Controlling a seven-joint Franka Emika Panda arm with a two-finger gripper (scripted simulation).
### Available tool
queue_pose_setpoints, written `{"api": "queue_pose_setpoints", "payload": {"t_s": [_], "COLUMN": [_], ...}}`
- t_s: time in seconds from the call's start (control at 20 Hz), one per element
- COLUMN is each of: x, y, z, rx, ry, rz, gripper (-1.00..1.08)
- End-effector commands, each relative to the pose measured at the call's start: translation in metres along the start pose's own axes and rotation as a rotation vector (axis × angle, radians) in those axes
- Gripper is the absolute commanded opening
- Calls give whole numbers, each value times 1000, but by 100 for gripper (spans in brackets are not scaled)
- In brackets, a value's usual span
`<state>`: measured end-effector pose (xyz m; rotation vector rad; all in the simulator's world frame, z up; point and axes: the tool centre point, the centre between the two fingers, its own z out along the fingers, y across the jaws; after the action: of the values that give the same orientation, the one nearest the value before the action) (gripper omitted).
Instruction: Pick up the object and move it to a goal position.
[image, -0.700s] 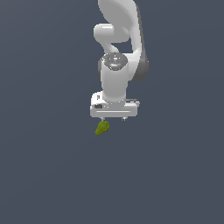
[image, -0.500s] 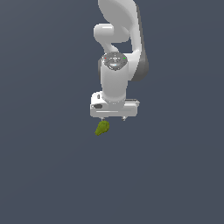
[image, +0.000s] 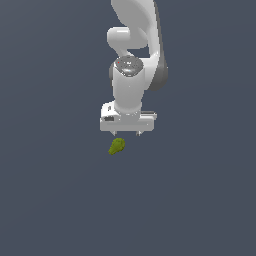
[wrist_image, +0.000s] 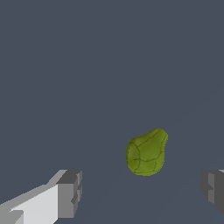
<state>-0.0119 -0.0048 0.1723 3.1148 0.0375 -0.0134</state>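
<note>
Fingers (wrist_image: 70, 194) spread wide, released, holding nothing. Hung above the olive-green object (wrist_image: 146, 152), which sat between their lines but apart from both. In the exterior view, gripper (image: 127, 133) poised just over the object (image: 117, 146), apparently lying on the plain grey worktop (image: 55, 200). Nothing nearby obstructed the approach.

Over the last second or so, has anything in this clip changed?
Barely. The gripper seems to have edged slightly toward the exterior view's left, leaving the green object a bit less off-centre. Jaws are open as before; nothing grasped, and the object lies where it was.
</note>
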Motion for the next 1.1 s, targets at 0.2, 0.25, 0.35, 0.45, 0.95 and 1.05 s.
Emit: {"api": "queue_pose_setpoints", "payload": {"t_s": [0.2, 0.25, 0.35, 0.45, 0.95, 1.05], "x": [-1, -1, -2, -2, -8, -9], "y": [1, 2, 2, 4, 13, 16], "z": [3, 4, 6, 9, 28, 33], "rx": [3, 3, 5, 7, 20, 22], "ry": [-1, -1, -1, -2, -6, -7], "rz": [39, 52, 81, 117, 385, 448], "gripper": [100, 100, 100, 100, 100, 100]}}
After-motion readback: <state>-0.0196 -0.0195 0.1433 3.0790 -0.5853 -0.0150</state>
